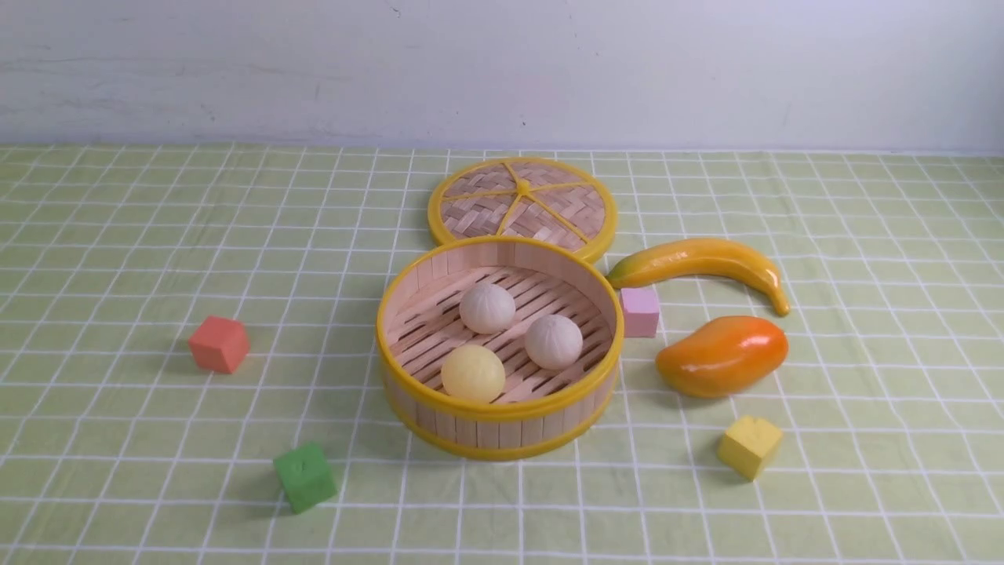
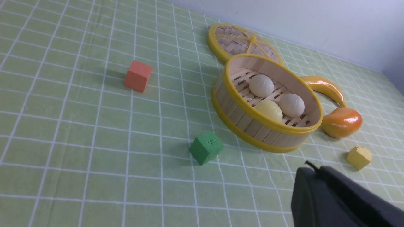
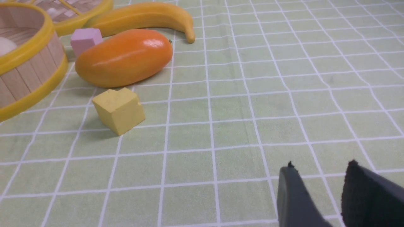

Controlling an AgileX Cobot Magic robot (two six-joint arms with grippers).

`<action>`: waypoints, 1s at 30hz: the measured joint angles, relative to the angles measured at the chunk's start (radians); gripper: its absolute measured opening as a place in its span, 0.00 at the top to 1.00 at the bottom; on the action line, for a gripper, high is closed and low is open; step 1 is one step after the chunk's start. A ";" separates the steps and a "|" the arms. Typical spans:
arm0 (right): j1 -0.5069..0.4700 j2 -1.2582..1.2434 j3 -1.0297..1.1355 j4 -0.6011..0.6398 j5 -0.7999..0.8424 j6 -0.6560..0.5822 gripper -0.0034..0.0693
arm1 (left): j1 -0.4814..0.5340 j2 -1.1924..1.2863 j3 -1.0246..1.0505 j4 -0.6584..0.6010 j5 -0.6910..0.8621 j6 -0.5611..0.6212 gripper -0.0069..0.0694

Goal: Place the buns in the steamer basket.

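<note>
mango (image 1: 722,355), banana (image 1: 700,261), four cubes

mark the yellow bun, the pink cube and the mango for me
yellow bun (image 1: 473,373), front view, middle of its smooth top.
pink cube (image 1: 641,310), front view, middle of its front face.
mango (image 1: 722,355), front view, centre of its orange side.

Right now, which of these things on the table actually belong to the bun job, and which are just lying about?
Part of the job:
- three buns: two off-white, one pale yellow, all inside
- steamer basket

Just lying about:
- woven lid
- banana
- mango
- cubes: red, green, pink, yellow
</note>
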 joint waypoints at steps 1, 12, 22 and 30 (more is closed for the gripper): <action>0.000 0.000 0.000 0.000 0.000 0.000 0.62 | 0.000 0.004 0.000 0.000 -0.005 -0.001 0.93; 0.000 0.000 0.000 0.000 0.000 0.000 0.62 | 0.000 0.022 0.000 0.000 -0.020 -0.006 0.93; 0.000 0.000 0.000 0.000 0.000 0.000 0.62 | 0.000 0.022 0.002 0.000 -0.014 -0.006 0.93; 0.000 0.000 0.000 0.000 0.000 0.000 0.62 | 0.000 0.022 0.002 0.000 -0.014 -0.006 0.93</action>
